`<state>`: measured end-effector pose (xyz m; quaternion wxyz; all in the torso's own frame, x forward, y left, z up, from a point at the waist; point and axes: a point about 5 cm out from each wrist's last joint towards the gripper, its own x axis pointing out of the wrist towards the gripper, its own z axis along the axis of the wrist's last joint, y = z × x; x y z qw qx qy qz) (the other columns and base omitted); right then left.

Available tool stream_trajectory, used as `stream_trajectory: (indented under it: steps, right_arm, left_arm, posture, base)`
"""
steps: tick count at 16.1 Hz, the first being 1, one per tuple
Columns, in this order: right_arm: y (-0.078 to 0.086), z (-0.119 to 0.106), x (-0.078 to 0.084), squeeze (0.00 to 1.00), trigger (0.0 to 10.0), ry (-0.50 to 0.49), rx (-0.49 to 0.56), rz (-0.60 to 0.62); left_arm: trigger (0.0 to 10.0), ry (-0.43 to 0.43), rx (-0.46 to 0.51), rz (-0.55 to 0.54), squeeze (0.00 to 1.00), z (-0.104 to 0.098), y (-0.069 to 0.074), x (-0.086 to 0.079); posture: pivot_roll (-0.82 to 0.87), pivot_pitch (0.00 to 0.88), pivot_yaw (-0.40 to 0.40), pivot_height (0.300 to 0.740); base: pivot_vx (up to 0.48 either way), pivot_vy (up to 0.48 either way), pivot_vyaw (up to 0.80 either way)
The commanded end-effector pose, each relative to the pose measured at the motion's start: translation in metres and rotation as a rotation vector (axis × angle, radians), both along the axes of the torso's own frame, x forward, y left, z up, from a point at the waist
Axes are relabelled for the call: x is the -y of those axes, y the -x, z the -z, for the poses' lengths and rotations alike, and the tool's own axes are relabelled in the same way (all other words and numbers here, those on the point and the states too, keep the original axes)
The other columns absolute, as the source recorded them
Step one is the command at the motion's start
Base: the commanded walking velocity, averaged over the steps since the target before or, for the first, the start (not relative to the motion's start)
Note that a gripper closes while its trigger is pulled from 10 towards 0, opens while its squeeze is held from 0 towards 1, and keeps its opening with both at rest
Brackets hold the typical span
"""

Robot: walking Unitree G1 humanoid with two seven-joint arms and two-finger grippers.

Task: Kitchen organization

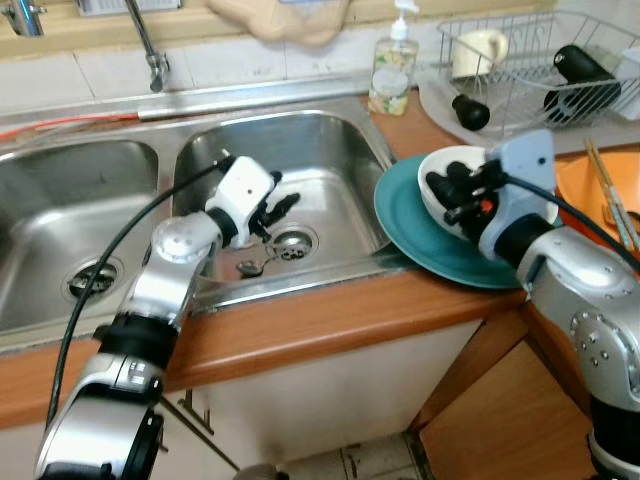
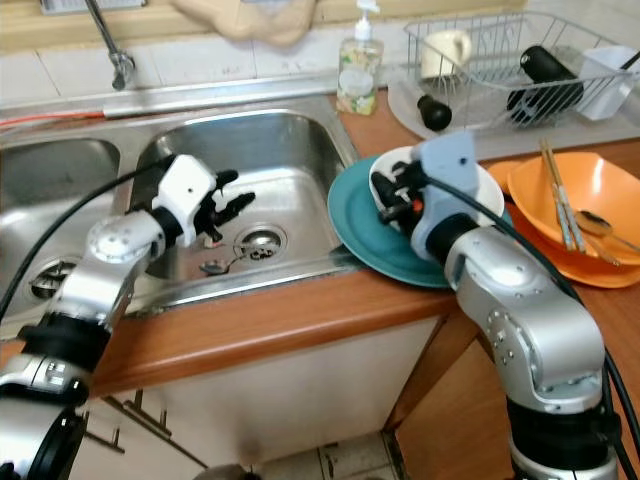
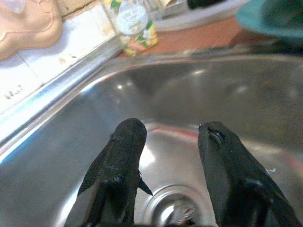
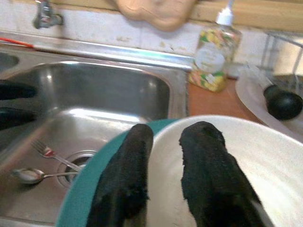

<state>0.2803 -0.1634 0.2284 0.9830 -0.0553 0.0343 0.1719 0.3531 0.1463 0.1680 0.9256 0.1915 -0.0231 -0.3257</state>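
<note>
A white bowl sits on a teal plate that overhangs the right rim of the sink basin. My right gripper is held over the bowl, open, not gripping it. My left gripper hangs open over the same basin, well above the drain, holding nothing. A spoon and a fork lie on the basin floor by the drain.
An orange bowl holding chopsticks and a spoon stands right of the plate. Behind are a soap bottle and a wire dish rack with cups and dark bottles. A second basin lies left, with the faucet above.
</note>
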Motion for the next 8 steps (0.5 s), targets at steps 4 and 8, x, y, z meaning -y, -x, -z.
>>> stream_trajectory:
  steps: [4,8]
  right_arm:
    - [-0.005,-0.002,0.017,1.0,10.0,-0.004,-0.015,0.107]
    - [-0.006,-0.002,0.02,1.0,10.0,-0.009,-0.026,0.122]
  left_arm:
    - [10.0,0.126,-0.051,0.14,0.0,-0.011,0.023,0.004]
    - [10.0,0.119,-0.069,0.151,0.0,-0.012,0.03,0.005]
  posture:
    - [-0.05,0.0,0.052,0.74]
    - [-0.05,0.0,0.05,0.74]
  base:
    - [0.0,0.0,0.0]
    - [0.0,0.0,0.0]
